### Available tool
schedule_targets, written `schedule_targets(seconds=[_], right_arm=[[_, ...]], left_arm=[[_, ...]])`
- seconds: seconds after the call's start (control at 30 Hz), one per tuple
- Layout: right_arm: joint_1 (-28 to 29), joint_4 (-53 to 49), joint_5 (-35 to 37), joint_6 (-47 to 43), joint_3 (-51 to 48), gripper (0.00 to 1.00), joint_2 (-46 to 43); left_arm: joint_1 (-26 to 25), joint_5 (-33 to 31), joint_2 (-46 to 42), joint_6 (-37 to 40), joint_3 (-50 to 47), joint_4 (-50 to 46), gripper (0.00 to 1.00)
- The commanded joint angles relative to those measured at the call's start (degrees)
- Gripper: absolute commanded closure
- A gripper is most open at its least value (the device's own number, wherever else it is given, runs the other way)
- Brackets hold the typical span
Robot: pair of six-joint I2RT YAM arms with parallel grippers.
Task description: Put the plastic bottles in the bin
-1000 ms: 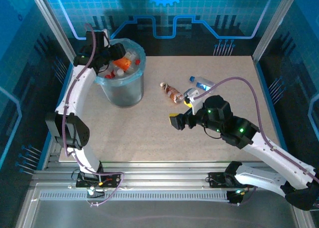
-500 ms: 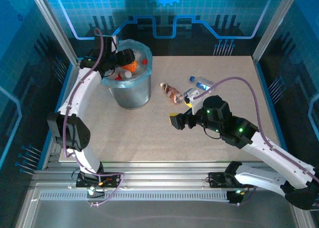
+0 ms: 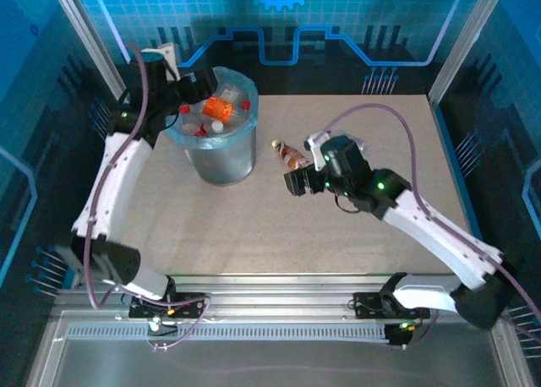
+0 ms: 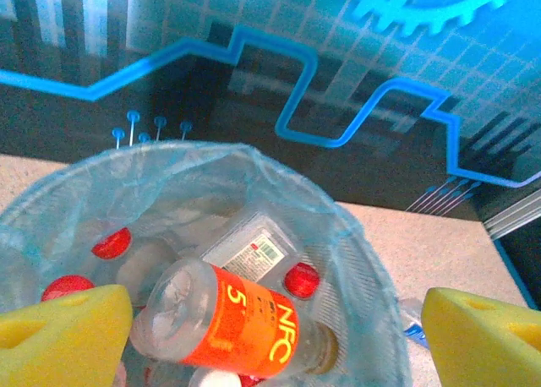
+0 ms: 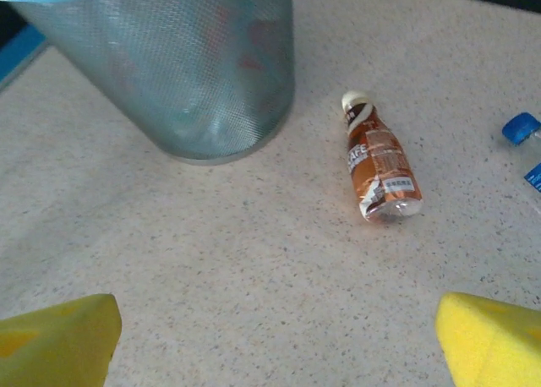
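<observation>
A blue-capped bottle [image 5: 521, 128] ran off the right wrist view's right edge — its label barely showing — while the bin [image 5: 194, 74] was cropped along the top edge.

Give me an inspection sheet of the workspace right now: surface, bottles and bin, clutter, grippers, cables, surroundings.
Surface: speckled beige table top, no spill seen.
Job's things: bin upright at far left, bag-lined, holding several bottles, an orange-label bottle on top. On the table, a brown-label bottle lies on its side; a blue-cap bottle is cut off by the right wrist view's edge.
Clutter: nothing seen.
Grippers: left gripper open and empty over the bin; right gripper open and empty, short of the brown-label bottle.
Cables: purple cables loop free of the arms; no snag seen.
Surroundings: blue printed panels, metal frame posts.
</observation>
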Motion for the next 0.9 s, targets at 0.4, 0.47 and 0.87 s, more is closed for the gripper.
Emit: schedule_targets(seconds=[0.4,0.47,0.87], right_arm=[[-8.5,-10.8,-0.4,-5.2,26.4,0.05,40.3],[-8.9,-11.3,0.8,-6.2,28.7,0.06,43.9],[-9.9,-14.2,5.2,-9.8,38.7,0.08,58.2]], left_arm=[[-11.1,30.4,-24.1,30.1,-31.6,11.3,0.04],[-11.3,32.5,-25.6,30.0,-33.8,13.2,0.03],[-11.6,40.3,-23.9,35.0,-35.1,15.8,0.02]])
